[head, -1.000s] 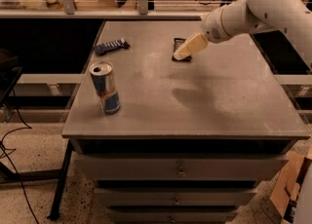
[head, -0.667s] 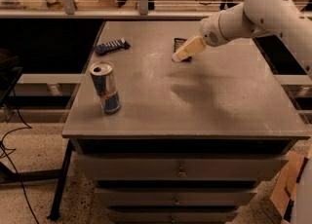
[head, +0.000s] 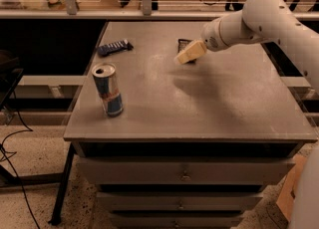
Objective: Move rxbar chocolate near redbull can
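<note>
gripper [head: 188, 53]: far centre of your table [head: 224, 113], over the rxbar chocolate [head: 182, 42]; you cannot tell its grip.
redbull can [head: 108, 89]: upright, near left, well apart from the bar.

No legible text; end effector [head: 183, 57] at rxbar chocolate [head: 183, 42].

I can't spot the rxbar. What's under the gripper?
The rxbar, on the table: only its dark far end and a bit of its near end show past the gripper; the rest is covered.
</note>
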Robot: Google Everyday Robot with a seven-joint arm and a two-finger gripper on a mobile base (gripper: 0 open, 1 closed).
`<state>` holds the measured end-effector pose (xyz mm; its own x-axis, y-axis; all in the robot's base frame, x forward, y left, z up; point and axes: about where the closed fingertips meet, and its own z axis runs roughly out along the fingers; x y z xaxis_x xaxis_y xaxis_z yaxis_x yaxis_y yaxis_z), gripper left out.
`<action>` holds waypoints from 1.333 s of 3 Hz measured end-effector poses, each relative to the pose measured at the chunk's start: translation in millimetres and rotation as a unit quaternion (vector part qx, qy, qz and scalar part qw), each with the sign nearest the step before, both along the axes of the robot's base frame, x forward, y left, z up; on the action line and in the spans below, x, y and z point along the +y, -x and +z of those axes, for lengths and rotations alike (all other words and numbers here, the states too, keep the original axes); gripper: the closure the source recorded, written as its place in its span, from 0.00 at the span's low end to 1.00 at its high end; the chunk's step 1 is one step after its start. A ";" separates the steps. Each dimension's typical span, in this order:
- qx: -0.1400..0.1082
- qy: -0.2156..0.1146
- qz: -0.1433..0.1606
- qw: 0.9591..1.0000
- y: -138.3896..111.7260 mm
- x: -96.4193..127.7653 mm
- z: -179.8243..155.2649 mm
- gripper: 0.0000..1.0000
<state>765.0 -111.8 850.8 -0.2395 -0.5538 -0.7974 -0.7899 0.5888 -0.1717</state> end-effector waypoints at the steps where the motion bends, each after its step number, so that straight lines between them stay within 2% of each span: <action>1: 0.000 -0.001 -0.005 1.000 -5.4 3.1 -8.8 0.13; 2: -0.001 -0.004 -0.011 1.000 -6.8 4.0 -16.6 0.29; 4: 0.001 -0.009 -0.017 1.000 -8.3 1.8 -26.0 0.28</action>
